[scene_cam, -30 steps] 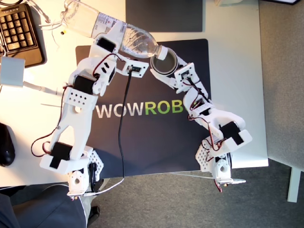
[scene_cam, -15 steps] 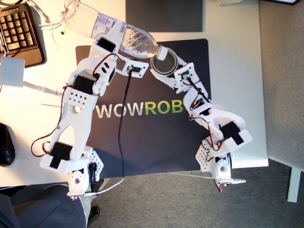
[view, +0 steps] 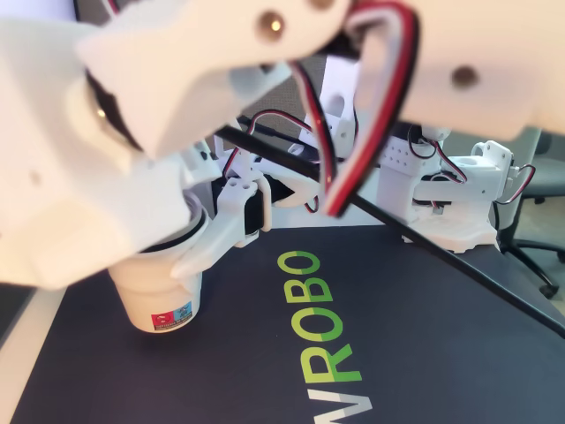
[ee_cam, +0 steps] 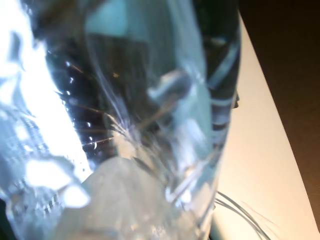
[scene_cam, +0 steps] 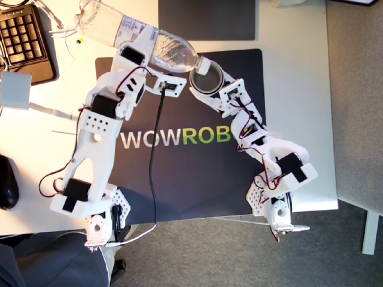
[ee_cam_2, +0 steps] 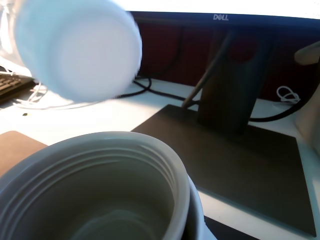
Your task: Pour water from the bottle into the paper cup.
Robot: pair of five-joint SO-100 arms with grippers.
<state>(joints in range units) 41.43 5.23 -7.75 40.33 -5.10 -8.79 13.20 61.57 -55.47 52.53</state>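
Since a second ago almost nothing has changed for us: the bottle [scene_cam: 143,43] lies tilted at the same angle, its white cap [scene_cam: 204,66] over the rim of the paper cup [scene_cam: 206,81] on the black mat [scene_cam: 197,173]. Our first gripper [scene_cam: 149,51] is clamped around the bottle's ribbed middle; our second gripper [scene_cam: 212,95] wraps the cup, jaws closed against its wall. The second wrist view adds the cap [ee_cam_2: 80,47] hanging blurred just above the cup's greyish inside [ee_cam_2: 95,200], with a Dell monitor stand [ee_cam_2: 235,90] behind. The first wrist view shows only clear plastic [ee_cam: 125,125] close up. The other view shows the cup [view: 159,300] standing upright, with a small printed logo.
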